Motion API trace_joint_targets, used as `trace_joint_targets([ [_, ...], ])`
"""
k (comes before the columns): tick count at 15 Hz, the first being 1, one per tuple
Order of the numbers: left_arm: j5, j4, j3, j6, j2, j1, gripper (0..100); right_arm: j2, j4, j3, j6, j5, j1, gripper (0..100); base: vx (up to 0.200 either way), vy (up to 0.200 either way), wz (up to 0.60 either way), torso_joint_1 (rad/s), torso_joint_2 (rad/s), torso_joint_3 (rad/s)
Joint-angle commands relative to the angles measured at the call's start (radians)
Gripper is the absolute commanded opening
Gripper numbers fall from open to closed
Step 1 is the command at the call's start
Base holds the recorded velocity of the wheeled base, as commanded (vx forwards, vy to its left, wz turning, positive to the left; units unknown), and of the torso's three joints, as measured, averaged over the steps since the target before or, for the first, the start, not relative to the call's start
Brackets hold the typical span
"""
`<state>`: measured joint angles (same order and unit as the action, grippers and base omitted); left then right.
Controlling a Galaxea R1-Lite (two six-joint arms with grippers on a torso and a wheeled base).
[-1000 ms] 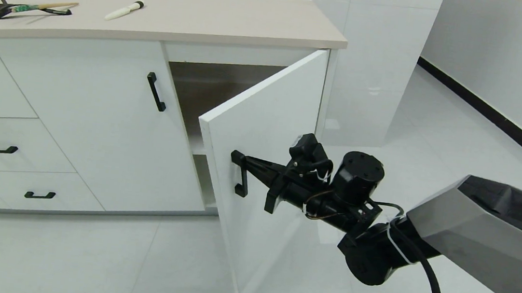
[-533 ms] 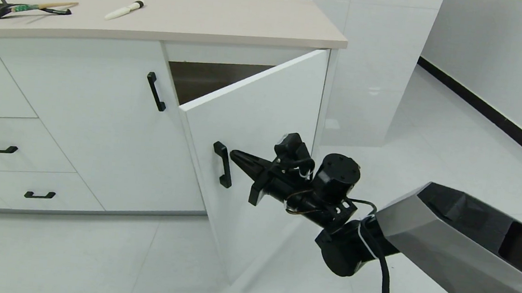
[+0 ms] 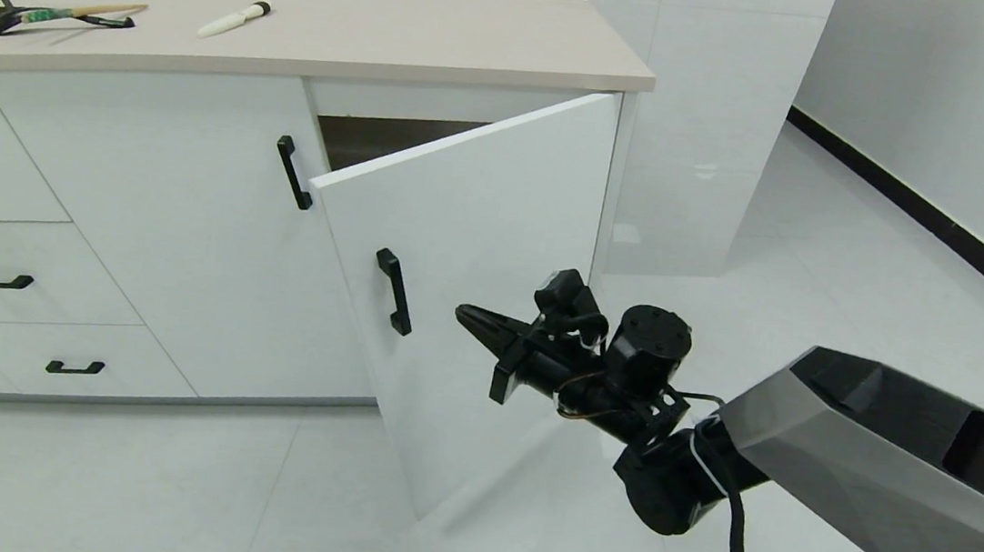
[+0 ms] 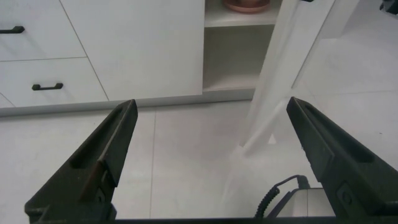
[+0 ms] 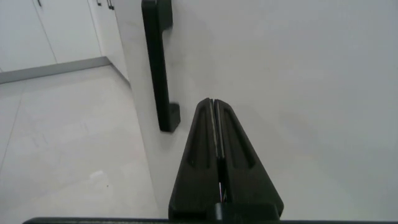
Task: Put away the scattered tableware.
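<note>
Beside the cabinet door handle (image 3: 394, 291), right claw (image 3: 462, 312) closed tight, empty; left claw (image 4: 210, 106) wide open, empty.

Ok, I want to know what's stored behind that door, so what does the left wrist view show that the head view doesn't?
Left wrist view adds: the open left gripper and a reddish dish on a shelf behind the door.
Head view adds: the counter with a knife and a wooden-handled utensil, and the shut right gripper just short of the door handle.
Shared: the ajar door, the drawers and the floor.
</note>
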<state>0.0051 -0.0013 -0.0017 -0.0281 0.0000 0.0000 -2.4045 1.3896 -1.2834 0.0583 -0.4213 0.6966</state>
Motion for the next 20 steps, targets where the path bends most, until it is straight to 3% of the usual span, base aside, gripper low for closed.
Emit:
trace_joint_targets([
  [1, 0.001, 0.0, 0.0, -0.001, 0.0, 0.0, 100, 0.088, 0.014, 0.119, 0.002, -0.001, -0.002, 0, 0.0, 0.0, 0.0, 0.0, 0.0, 0.0],
  [10, 0.003, 0.0, 0.0, -0.003, 0.0, 0.0, 100, 0.314, 0.031, 0.375, 0.005, -0.001, -0.005, 0, 0.0, 0.0, 0.0, 0.0, 0.0, 0.0],
  [14, 0.01, 0.0, 0.0, -0.006, 0.0, 0.0, 100, 0.602, 0.039, 0.624, 0.008, -0.001, -0.019, 0, 0.0, 0.0, 0.0, 0.0, 0.0, 0.0],
  [15, 0.01, 0.0, 0.0, -0.007, 0.0, 0.0, 100, 0.616, 0.039, 0.636, 0.008, -0.001, -0.019, 0, 0.0, 0.0, 0.0, 0.0, 0.0, 0.0],
  [16, 0.024, 0.0, 0.0, -0.012, 0.0, 0.0, 100, 0.748, 0.039, 0.751, 0.006, -0.001, -0.052, 0, 0.0, 0.0, 0.0, 0.0, 0.0, 0.0],
  [19, 0.027, 0.0, 0.0, 0.005, 0.0, 0.0, 100, 1.096, 0.026, 1.064, 0.005, -0.002, -0.405, 0, 0.0, 0.0, 0.0, 0.0, 0.0, 0.0],
  [20, 0.027, 0.0, 0.0, 0.007, 0.0, 0.002, 100, 1.134, 0.023, 1.099, 0.006, -0.005, -0.445, 0, 0.0, 0.0, 0.0, 0.0, 0.0, 0.0],
])
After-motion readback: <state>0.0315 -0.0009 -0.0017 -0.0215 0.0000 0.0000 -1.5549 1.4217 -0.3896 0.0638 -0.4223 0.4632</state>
